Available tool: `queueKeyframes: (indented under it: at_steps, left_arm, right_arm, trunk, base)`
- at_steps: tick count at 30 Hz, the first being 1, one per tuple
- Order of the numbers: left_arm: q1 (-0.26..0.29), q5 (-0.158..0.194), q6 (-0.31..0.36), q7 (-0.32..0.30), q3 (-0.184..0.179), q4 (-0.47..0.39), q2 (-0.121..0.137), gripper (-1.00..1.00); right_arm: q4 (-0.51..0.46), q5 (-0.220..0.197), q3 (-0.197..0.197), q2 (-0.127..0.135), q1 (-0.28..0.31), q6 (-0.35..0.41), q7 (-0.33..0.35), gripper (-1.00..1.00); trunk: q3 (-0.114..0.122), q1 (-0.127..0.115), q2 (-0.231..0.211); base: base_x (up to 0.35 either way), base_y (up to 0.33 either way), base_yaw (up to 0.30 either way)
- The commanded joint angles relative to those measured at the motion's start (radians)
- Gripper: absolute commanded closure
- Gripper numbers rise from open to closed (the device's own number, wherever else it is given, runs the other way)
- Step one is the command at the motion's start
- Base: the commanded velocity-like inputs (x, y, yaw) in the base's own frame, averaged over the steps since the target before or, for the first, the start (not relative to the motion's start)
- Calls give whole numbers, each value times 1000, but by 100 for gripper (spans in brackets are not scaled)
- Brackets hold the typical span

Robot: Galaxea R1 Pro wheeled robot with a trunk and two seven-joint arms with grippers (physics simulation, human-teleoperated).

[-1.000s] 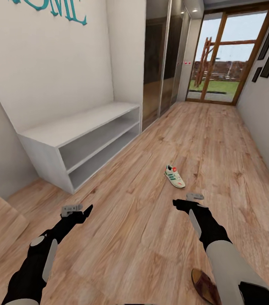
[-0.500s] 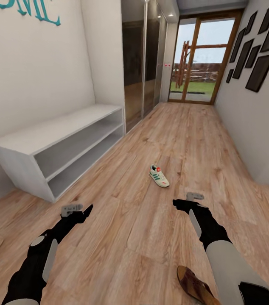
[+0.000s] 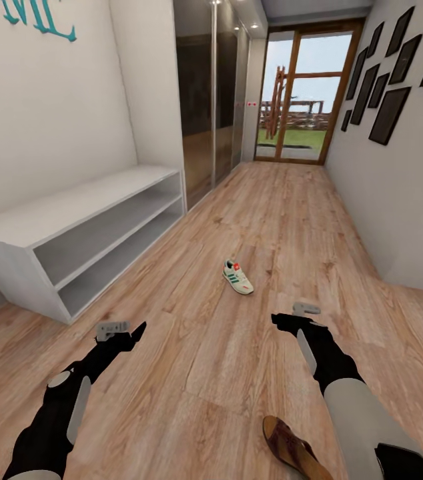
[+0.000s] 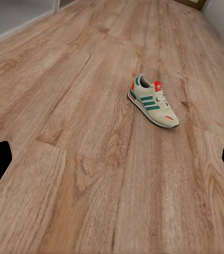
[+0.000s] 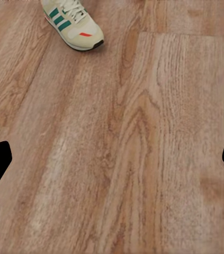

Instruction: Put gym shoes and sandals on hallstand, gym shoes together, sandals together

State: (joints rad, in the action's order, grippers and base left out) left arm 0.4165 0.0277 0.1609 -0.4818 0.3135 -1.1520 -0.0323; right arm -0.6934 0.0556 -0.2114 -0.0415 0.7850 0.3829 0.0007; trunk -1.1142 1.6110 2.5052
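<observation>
One white gym shoe [image 3: 238, 277] with green stripes lies on the wood corridor floor [image 3: 285, 207], ahead of and between my two arms. It also appears in the left wrist view as the gym shoe [image 4: 153, 101], and at the edge of the right wrist view as the gym shoe [image 5: 73, 24]. A brown sandal [image 3: 293, 450] lies on the floor close to me, beside my right forearm. My left gripper [image 3: 135, 331] [image 4: 112, 164] and right gripper [image 3: 279, 321] [image 5: 112, 161] hover above bare planks, both open and holding nothing. The hallstand is out of view.
A plain low white two-shelf bench [image 3: 71, 213] stands against the left wall. Mirrored wardrobe doors [image 3: 205, 100] follow it. A glass door [image 3: 295, 100] closes the corridor's far end. Dark picture frames [image 3: 388, 73] hang on the right wall [image 3: 398, 200].
The whole picture has shifted left, so the camera has turned right. More of the sandal now shows. Both arms keep their pose.
</observation>
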Motion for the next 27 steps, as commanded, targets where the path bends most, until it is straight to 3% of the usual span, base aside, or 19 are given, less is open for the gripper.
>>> queueKeyframes:
  at_steps: [1,12,27]
  left_arm:
    - [1,3,9,-8,4,-2,-1,-100]
    - [1,3,9,-8,4,-1,-2,-100]
    - [1,3,9,-8,4,-2,-3,-100]
  right_arm:
    - [-1,6,-3,-1,0,5,1,-100]
    - [-1,6,-3,-1,0,5,1,-100]
    - [-1,6,-3,-1,0,5,1,-100]
  trunk:
    - [-1,0,0]
    - [-1,0,0]
    - [-1,0,0]
  base:
    - [0,-266,-2]
    - [0,-240,12]
    - [0,-21,135]
